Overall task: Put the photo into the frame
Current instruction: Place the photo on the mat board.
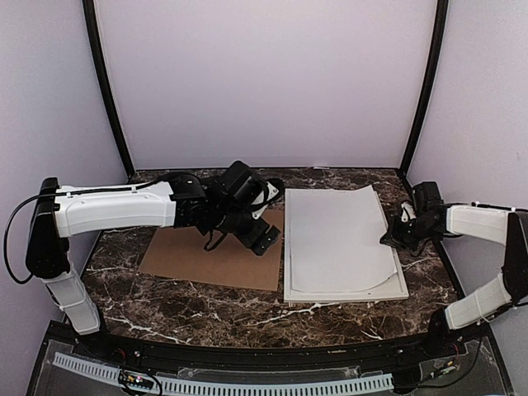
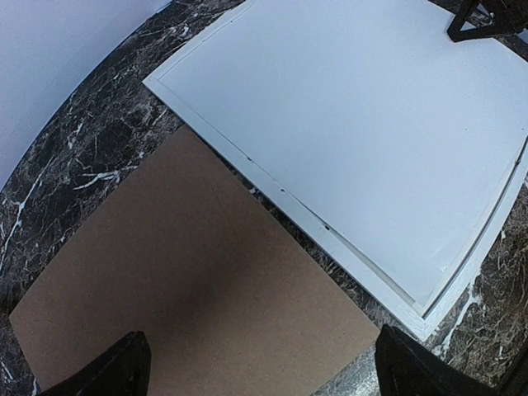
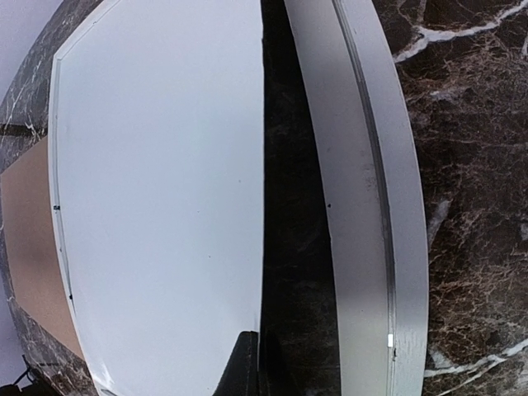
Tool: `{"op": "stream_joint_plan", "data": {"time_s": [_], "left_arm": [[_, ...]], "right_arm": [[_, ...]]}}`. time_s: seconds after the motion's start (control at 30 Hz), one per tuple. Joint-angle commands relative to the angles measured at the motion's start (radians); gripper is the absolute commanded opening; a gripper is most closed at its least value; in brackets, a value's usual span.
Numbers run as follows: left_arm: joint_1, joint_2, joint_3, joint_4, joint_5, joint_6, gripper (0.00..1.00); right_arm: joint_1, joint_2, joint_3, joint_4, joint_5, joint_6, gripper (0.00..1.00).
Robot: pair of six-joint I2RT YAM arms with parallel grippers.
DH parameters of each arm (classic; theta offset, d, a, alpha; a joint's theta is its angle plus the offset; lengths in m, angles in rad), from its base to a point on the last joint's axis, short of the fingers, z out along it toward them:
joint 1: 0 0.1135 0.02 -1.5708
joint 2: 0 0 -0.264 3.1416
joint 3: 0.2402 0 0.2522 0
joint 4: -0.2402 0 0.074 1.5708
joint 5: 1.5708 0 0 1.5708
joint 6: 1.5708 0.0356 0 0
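Observation:
The frame (image 1: 346, 294), white with a thin border, lies flat on the marble, right of centre. On it rests the photo (image 1: 334, 239), white back up, its picture side hidden. My right gripper (image 1: 393, 238) is shut on the photo's right edge and holds that edge a little above the frame. In the right wrist view its gripper (image 3: 256, 363) pinches the photo (image 3: 157, 206), with a dark gap between the photo and the frame's right border (image 3: 363, 206). My left gripper (image 2: 260, 363) hangs open and empty, left of the frame (image 2: 272, 194) and the photo (image 2: 355, 124).
A brown backing board (image 1: 210, 256) lies flat on the table directly under the left gripper, its right edge close beside the frame. It shows as well in the left wrist view (image 2: 181, 280). Pale walls enclose the table on three sides.

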Motion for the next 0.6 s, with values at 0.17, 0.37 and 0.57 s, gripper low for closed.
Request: {"op": "stream_joint_plan", "data": {"time_s": [0.17, 0.37, 0.57], "left_arm": [[0.006, 0.008, 0.028, -0.006, 0.0, -0.006, 0.98], [0.007, 0.013, 0.029, -0.01, 0.001, -0.006, 0.98], [0.007, 0.014, 0.03, -0.012, -0.004, -0.004, 0.98]], "right_arm": [[-0.006, 0.021, -0.014, 0.048, 0.0, -0.018, 0.0], [-0.006, 0.017, -0.013, 0.028, -0.004, -0.028, 0.0], [-0.005, 0.017, -0.004, -0.006, -0.003, -0.05, 0.0]]}}
